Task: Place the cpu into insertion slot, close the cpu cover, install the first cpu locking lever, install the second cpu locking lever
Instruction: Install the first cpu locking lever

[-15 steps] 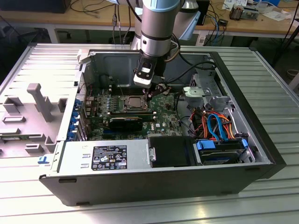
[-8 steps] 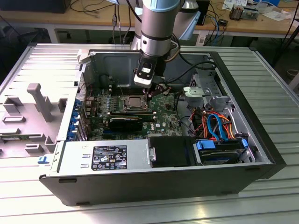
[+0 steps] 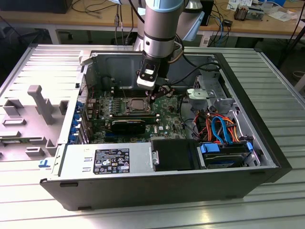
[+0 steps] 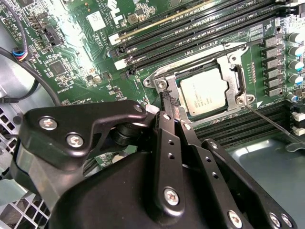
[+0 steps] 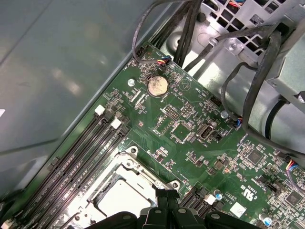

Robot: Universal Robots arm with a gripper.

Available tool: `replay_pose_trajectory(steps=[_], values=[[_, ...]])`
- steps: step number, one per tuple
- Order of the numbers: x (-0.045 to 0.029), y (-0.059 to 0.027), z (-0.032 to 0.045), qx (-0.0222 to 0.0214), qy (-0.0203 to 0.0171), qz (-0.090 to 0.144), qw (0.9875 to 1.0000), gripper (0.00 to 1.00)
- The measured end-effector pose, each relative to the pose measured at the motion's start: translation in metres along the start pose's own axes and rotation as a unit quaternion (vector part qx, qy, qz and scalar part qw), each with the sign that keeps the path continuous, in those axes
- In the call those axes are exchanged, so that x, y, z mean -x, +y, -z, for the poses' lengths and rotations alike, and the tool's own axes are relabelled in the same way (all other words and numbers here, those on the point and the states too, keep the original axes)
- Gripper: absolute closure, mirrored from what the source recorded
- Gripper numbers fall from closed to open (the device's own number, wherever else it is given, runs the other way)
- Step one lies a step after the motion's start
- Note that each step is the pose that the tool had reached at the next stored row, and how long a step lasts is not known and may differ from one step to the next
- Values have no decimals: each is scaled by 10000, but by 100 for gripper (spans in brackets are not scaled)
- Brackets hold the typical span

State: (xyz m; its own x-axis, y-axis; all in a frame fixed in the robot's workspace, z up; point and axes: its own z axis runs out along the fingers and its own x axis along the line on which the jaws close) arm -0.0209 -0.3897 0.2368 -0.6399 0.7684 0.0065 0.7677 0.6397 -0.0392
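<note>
shroud: grey plastic shroud (image 3: 35, 112) lying outside the case, far over on the exterior view's left, on the ribbed table (image 3: 267, 71)
power supply: silver box (image 3: 107, 160) along the near wall of the case
memory slots: long black memory slots (image 4: 190, 28) running along both sides of the socket
cpu: the cpu (image 4: 204, 93) sits flat in the insertion slot (image 5: 126, 164), dull silver top facing up
cpu cover: the cpu cover (image 4: 237, 78) looks folded down, its frame around the chip, which shows through the window
gripper: the gripper (image 4: 167, 99) is pinched closed with nothing visible between the fingers; the tips are down at one corner of the socket, just beside the cover
hard to tell: can't say if the tips actually touch the frame or hover just off it
wire lever: thin wire lever (image 4: 269, 123) runs out from a socket corner over the black slots; latched or not, no idea
cut off: in the first wrist view the gripper's own body covers the near edge of the socket
coin battery: coin battery (image 5: 157, 86) on the green board, well apart from the socket
cables: orange and blue cables (image 3: 219, 126) bunched toward the exterior view's right, above the drive bay (image 3: 224, 155)
</note>
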Motion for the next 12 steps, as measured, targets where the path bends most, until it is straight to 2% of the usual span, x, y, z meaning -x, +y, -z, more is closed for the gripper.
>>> replay_pose_trajectory(steps=[12], values=[[0, 0, 0, -1, -2, 52, 10000, 89]])
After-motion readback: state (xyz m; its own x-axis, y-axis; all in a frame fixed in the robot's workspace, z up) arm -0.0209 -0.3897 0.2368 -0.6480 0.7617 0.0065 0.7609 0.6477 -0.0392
